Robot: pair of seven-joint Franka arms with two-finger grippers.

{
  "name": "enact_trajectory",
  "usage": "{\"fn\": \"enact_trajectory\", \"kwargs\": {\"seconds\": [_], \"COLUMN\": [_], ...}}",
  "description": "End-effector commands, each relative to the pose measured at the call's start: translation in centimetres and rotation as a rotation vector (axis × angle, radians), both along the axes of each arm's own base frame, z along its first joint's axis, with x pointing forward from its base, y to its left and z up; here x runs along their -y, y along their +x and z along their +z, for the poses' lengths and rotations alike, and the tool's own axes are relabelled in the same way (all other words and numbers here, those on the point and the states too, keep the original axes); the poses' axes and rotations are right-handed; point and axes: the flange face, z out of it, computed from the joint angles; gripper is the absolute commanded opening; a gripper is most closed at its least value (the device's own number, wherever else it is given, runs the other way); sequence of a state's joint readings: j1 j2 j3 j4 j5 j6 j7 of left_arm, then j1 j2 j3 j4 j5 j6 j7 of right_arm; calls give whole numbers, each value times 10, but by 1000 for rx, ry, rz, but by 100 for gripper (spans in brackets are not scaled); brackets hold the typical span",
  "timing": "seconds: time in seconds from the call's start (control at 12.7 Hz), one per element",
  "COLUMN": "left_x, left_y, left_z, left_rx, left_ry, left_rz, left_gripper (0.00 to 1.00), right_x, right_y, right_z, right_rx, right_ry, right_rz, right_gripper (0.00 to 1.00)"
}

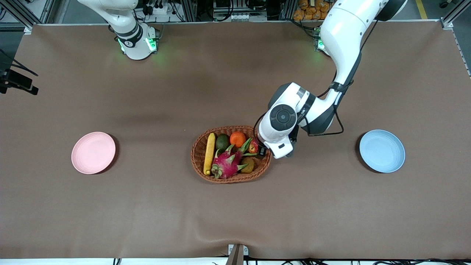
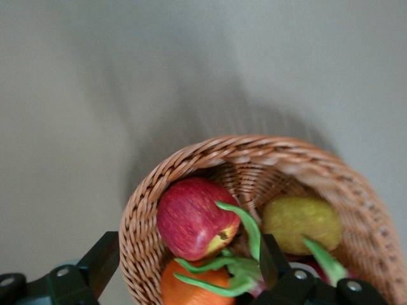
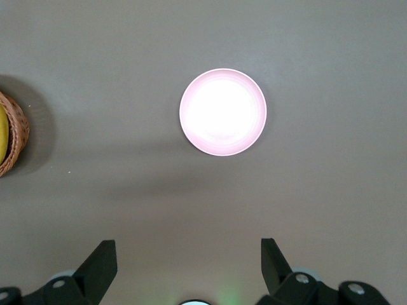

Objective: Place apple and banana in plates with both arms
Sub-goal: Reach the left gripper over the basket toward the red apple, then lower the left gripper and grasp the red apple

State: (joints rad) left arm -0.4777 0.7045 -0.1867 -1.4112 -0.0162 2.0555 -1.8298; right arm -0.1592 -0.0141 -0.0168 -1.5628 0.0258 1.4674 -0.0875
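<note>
The red apple lies in the wicker basket at the end toward the left arm. The yellow banana lies along the basket's other end. My left gripper is open and low over the basket's rim by the apple. In the left wrist view the gripper has one finger outside the basket wall and one finger inside, with the apple between them. My right gripper is open and empty, high over the table, with the pink plate below. The pink plate and the blue plate are empty.
The basket also holds an orange, a dark avocado, a magenta dragon fruit and a brownish fruit. The dragon fruit's green leaves reach across the apple. The basket's edge shows in the right wrist view.
</note>
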Motion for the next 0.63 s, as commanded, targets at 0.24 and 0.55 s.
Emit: {"fn": "enact_trajectory", "kwargs": {"seconds": [0.24, 0.55], "left_x": [25, 26], "left_y": [-10, -12], "left_z": [-31, -38], "left_rx": [9, 4], "left_ry": [-12, -13], "left_rz": [-197, -233], "left_gripper": [78, 74], "right_x": [-1, -8], "right_y": [4, 8], "right_z": [-5, -14], "right_rx": [-8, -27], "right_ry": [10, 51], "right_rz": [-8, 0], "right_gripper": [100, 100]}}
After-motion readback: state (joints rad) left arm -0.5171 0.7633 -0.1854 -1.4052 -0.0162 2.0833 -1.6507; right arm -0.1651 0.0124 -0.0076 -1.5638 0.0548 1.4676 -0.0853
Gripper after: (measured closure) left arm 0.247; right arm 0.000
